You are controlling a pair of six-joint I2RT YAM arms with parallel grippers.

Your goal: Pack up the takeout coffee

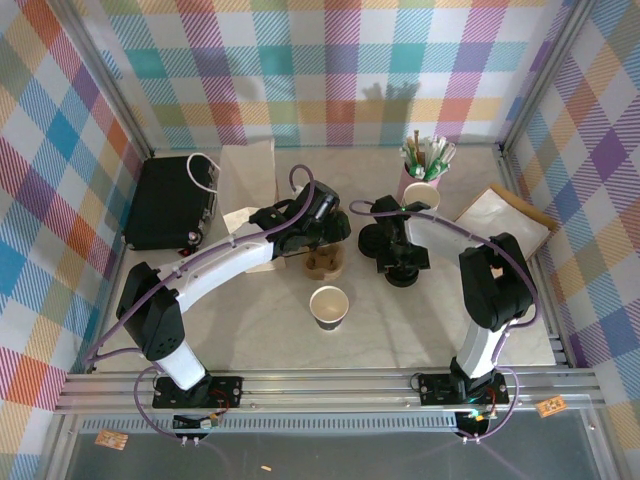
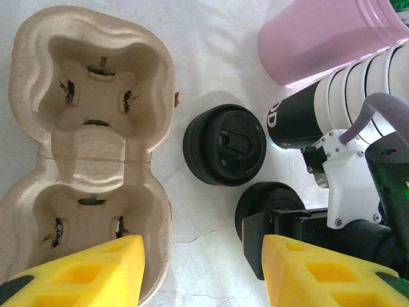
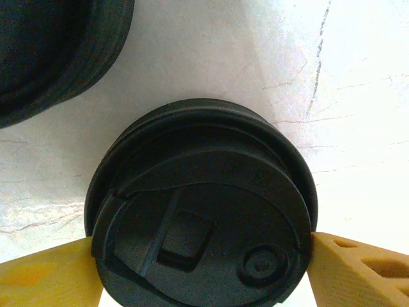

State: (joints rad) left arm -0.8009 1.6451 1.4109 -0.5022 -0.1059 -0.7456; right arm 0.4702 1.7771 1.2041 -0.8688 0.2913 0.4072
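Left gripper [image 2: 203,256] hangs open at frame bottom over the white bench [image 2: 211,77], one finger [image 2: 83,275] above the two-well pulp carrier [image 2: 96,147] at left; takeout coffee cup [image 1: 329,300], lidless, stands upright at top-view centre, just below that carrier; right gripper [image 3: 201,246] closed on a black lid [image 3: 204,185] at its rim.

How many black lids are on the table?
2. One lid lies beside the carrier; the other lid sits between the fingers of the right hand. Either may be a stack.
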